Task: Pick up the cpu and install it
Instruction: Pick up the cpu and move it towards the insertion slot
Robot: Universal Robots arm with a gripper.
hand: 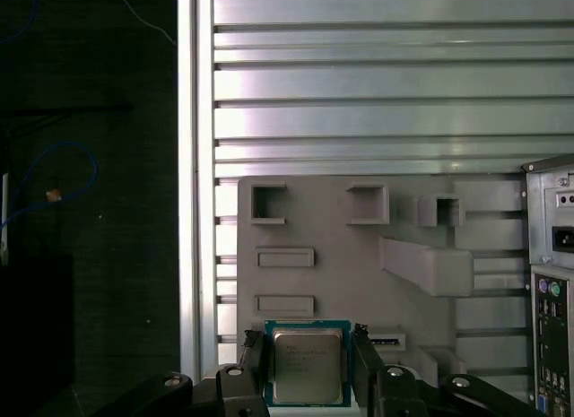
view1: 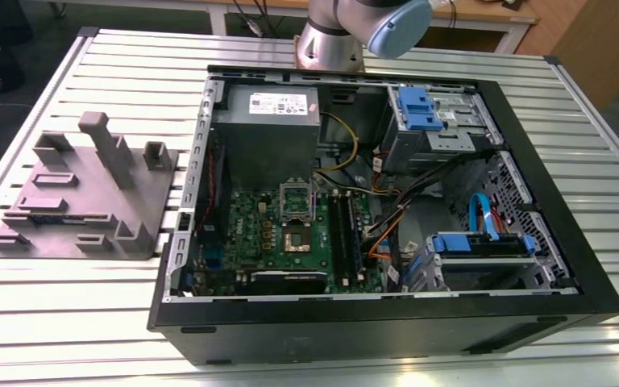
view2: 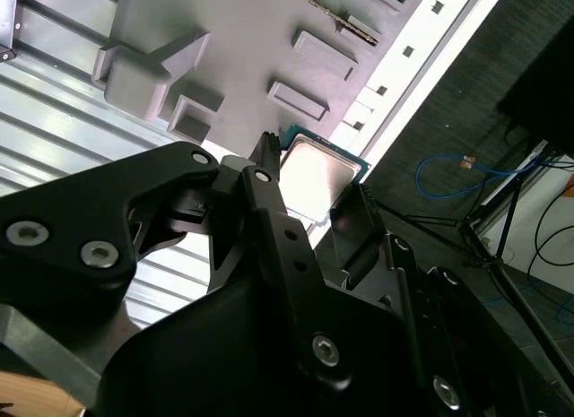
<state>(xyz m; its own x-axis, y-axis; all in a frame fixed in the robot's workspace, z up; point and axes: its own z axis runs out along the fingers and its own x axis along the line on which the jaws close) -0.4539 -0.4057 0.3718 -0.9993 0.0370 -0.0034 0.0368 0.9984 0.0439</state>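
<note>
Open PC case [view1: 385,322] on slatted table [view1: 73,322] — mobo [view1: 251,234] inside; grey fixture block [view1: 73,201] just beside, exterior view's left.

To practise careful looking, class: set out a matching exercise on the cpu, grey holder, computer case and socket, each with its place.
1 cpu
2 grey holder
3 computer case
4 socket

A on the green board
B in the pincer
C open on the table
D beside the case, at the exterior view's left

Pairs: 1-B, 2-D, 3-C, 4-A

Silvery cpu [hand: 308,368] with teal-green rim
</note>
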